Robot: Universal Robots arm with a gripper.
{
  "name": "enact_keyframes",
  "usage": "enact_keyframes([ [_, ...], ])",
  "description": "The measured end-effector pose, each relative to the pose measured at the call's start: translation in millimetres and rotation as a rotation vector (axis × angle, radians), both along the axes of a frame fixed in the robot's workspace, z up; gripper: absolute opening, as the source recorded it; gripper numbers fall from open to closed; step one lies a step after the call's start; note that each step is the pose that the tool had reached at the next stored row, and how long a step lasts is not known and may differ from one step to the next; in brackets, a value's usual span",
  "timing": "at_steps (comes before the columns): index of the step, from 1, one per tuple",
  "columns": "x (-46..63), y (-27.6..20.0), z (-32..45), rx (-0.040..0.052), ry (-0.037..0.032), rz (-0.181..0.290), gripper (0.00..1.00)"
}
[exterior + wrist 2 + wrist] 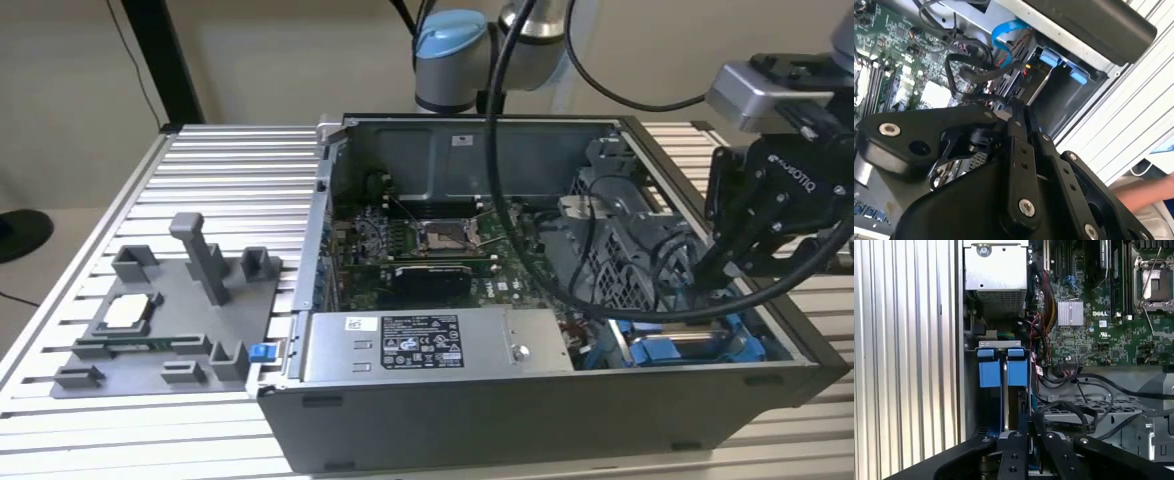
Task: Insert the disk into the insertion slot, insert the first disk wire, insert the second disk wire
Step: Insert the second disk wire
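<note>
My black gripper [721, 265] hangs inside the open computer case, above its corner on the exterior view's right. Its fingers [1021, 150] are drawn close together on the end of a black disk wire [961, 75], which loops back over the motherboard. Just beyond the fingertips is the insertion slot [999, 345], a grey bay with two bright blue tabs [1016, 371]. A thin metal edge [1004, 390] stands between the tabs and looks like the disk sitting in the bay. In the exterior view the blue bay [687, 348] lies below the gripper.
A grey power-supply box [427, 345] with a label fills the case's front. The perforated cage [627, 240] and the motherboard [427, 240] lie behind. The arm's own black cables [641, 305] sag across the case. A grey fixture [174, 320] sits on the slatted table on the exterior view's left.
</note>
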State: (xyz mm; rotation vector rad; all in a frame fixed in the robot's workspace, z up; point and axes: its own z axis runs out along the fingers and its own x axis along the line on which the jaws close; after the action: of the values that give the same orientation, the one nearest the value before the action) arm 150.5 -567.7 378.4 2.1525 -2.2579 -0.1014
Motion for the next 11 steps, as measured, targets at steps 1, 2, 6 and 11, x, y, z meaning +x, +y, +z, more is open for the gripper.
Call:
enact_keyframes([
  [1, -2.5, -0.8, -0.1, 0.0000, -0.0086, 0.000, 0.00],
  [2, -4.5, -1.6, -0.3, 0.0002, -0.0196, 0.000, 0.00],
  [6, -13.6, -4.2, -2.1, 0.0000, -0.0576, 0.000, 0.00],
  [11, -14.4, -4.3, -8.7, -0.0006, -0.0622, 0.001, 0.00],
])
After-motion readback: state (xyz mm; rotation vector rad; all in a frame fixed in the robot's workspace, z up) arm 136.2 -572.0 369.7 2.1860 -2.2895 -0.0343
